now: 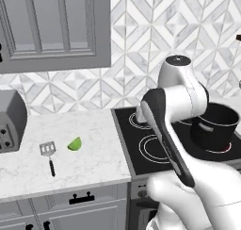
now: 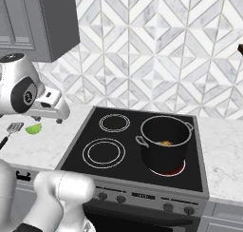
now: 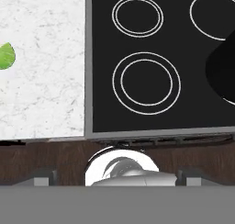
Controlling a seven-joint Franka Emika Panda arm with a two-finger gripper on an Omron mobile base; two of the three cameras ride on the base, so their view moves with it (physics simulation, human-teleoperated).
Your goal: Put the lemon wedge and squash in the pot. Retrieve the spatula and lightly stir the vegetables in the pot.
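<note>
I'm up high over the stove here, hand looking straight down. In the right base view my gripper [image 2: 47, 113] sits at the left of the frame, above the seam where counter meets cooktop. I can't tell how far my jaws are parted; the fingertips aren't clear in any view, and I see nothing held between them.

The pot [image 2: 164, 143] stands on the front right burner, right of centre in the right base view, and there's a small orange-yellow lump at its bottom: that's the squash [image 2: 164, 142], so I judge that half of the loading done.

The lemon wedge [image 1: 74, 143] lies out on the white counter [image 1: 94, 149], lower left of the left base view, and pokes in at the left edge of my hand view. Its curved rind faces down-right, its long axis slanting toward the upper right of the frame.

Just beside it, to its left and not touching, lies the spatula [image 1: 48, 154]: slotted blade toward the backsplash, black handle running down the frame toward the counter's front edge.

My read: wedge next, so I need to swing left.
</note>
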